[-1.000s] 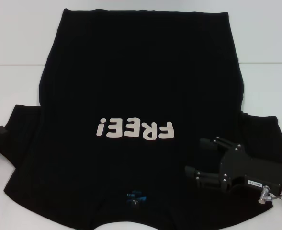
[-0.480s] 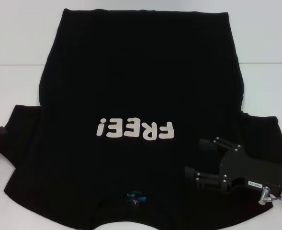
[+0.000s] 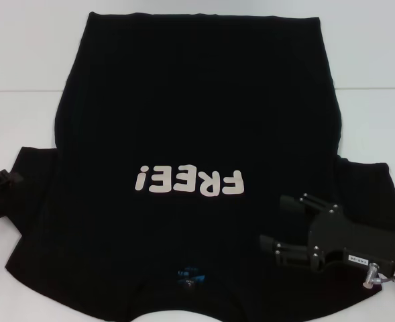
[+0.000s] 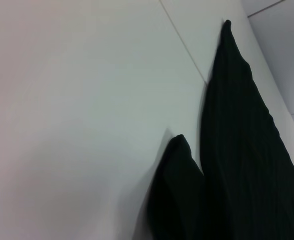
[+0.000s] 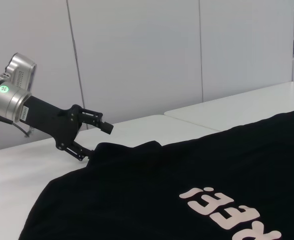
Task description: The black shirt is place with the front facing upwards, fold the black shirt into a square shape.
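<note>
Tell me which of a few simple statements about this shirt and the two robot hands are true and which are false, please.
1. The black shirt lies spread on the white table with its print facing up. True.
2. The print reads "STOP". False: it reads "FREE!", upside down from the robot's head.
3. The right gripper hangs over the shirt with its fingers apart, holding nothing. True.
4. The left gripper is over the middle of the shirt. False: it is at the edge of the shirt's sleeve on the robot's left, fingers open at the cloth.
5. The shirt is already folded into a square. False: body and both sleeves are laid out flat.
</note>
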Controlling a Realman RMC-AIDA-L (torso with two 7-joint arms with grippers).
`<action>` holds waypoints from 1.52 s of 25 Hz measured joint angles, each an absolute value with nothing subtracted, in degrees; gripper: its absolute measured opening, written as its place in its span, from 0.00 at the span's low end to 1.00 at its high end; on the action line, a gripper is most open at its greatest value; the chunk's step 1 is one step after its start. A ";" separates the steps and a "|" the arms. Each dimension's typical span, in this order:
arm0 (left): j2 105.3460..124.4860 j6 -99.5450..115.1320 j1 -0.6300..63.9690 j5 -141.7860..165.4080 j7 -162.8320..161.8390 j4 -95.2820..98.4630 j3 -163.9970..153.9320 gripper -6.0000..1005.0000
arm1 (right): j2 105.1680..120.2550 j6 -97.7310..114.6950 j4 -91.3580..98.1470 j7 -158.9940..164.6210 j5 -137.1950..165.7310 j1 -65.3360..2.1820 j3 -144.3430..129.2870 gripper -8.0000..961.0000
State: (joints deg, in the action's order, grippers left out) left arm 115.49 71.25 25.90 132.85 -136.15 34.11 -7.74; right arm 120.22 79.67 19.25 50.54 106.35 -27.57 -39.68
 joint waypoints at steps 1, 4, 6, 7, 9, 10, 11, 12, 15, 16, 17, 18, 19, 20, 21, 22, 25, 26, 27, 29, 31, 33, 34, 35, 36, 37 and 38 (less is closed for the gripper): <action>115.49 71.18 26.02 132.80 -135.96 33.98 -7.74 0.90 | 120.22 79.71 19.25 50.54 106.35 -27.55 -39.68 0.98; 115.49 70.65 26.28 132.73 -135.63 33.87 -8.37 0.90 | 120.22 79.83 19.25 50.54 106.35 -27.45 -39.65 0.98; 115.49 70.26 26.41 132.73 -135.09 33.85 -9.52 0.90 | 120.22 80.08 19.25 50.53 106.35 -27.38 -39.64 0.98; 115.49 70.06 26.48 132.72 -134.74 33.84 -9.92 0.90 | 120.22 80.22 19.25 50.53 106.35 -27.36 -39.63 0.98; 115.49 69.40 26.69 132.93 -134.30 33.84 -10.76 0.89 | 120.20 80.44 19.25 50.54 106.35 -27.33 -39.58 0.98; 115.49 69.13 26.78 133.07 -134.14 33.89 -11.21 0.88 | 120.19 80.59 19.25 50.53 106.35 -27.33 -39.56 0.98; 115.52 69.05 26.78 132.99 -133.68 33.99 -11.51 0.87 | 120.16 80.64 19.25 50.54 106.35 -27.33 -39.55 0.98; 115.58 69.04 26.75 132.73 -133.07 34.10 -11.76 0.86 | 120.15 80.67 19.25 50.54 106.35 -27.33 -39.55 0.98; 115.75 69.00 26.63 132.00 -131.59 34.21 -11.96 0.80 | 120.14 80.90 19.25 50.53 106.34 -27.33 -39.55 0.98; 115.75 68.92 26.63 132.00 -131.53 34.18 -12.03 0.76 | 120.13 81.11 19.25 50.54 106.35 -27.32 -39.55 0.98; 115.76 68.85 26.62 132.00 -131.49 34.13 -12.04 0.72 | 120.14 81.22 19.25 50.53 106.34 -27.30 -39.55 0.98; 115.78 68.75 26.60 131.94 -131.46 34.07 -12.04 0.68 | 120.13 81.31 19.25 50.53 106.34 -27.27 -39.55 0.98; 115.80 68.64 26.59 131.92 -131.42 34.03 -12.04 0.64 | 120.14 81.35 19.25 50.53 106.29 -27.26 -39.55 0.98; 115.83 68.53 26.59 131.93 -131.39 34.03 -12.04 0.60 | 120.13 81.39 19.25 50.54 106.18 -27.25 -39.55 0.98; 115.83 68.44 26.59 132.01 -131.39 34.03 -12.04 0.55 | 120.14 81.44 19.25 50.53 106.09 -27.22 -39.55 0.98; 115.84 68.41 26.59 132.08 -131.37 34.05 -12.04 0.51 | 120.13 81.56 19.25 50.53 105.99 -27.19 -39.55 0.98; 115.84 68.31 26.60 132.11 -131.22 34.08 -12.04 0.39 | 120.05 81.88 19.25 50.53 105.85 -27.08 -39.54 0.98; 115.84 68.24 26.59 132.08 -131.13 34.09 -12.04 0.37 | 120.03 81.91 19.25 50.53 105.83 -27.08 -39.55 0.98; 115.89 68.13 26.55 131.99 -130.97 34.12 -12.02 0.35 | 120.03 81.94 19.25 50.53 105.83 -27.07 -39.55 0.98; 116.09 67.90 26.47 131.77 -130.66 34.21 -11.91 0.31 | 120.04 81.98 19.25 50.53 105.82 -27.07 -39.55 0.98; 116.26 67.64 26.45 131.70 -130.45 34.24 -11.79 0.26 | 120.04 81.99 19.25 50.53 105.81 -27.06 -39.55 0.98; 116.28 67.52 26.39 131.68 -130.35 34.24 -11.70 0.22 | 120.05 82.00 19.25 50.54 105.81 -27.06 -39.55 0.98; 116.30 67.48 26.35 131.66 -130.23 34.26 -11.58 0.20 | 120.05 82.00 19.25 50.54 105.81 -27.06 -39.55 0.98; 116.33 67.38 26.32 131.63 -130.04 34.31 -11.30 0.18 | 120.05 82.00 19.25 50.53 105.80 -27.06 -39.54 0.98; 116.35 67.23 26.27 131.59 -129.74 34.35 -10.85 0.16 | 120.05 82.00 19.25 50.53 105.78 -27.06 -39.54 0.98; 116.35 66.98 26.24 131.54 -129.26 34.37 -10.22 0.09 | 120.05 82.00 19.25 50.53 105.76 -27.06 -39.53 0.98; 116.36 66.83 26.21 131.52 -128.83 34.38 -9.68 0.03 | 120.05 82.01 19.25 50.53 105.75 -27.06 -39.48 0.98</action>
State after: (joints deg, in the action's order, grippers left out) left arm 116.36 66.83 26.21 131.52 -128.83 34.38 -9.68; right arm 120.05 82.01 19.25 50.54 105.75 -27.06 -39.48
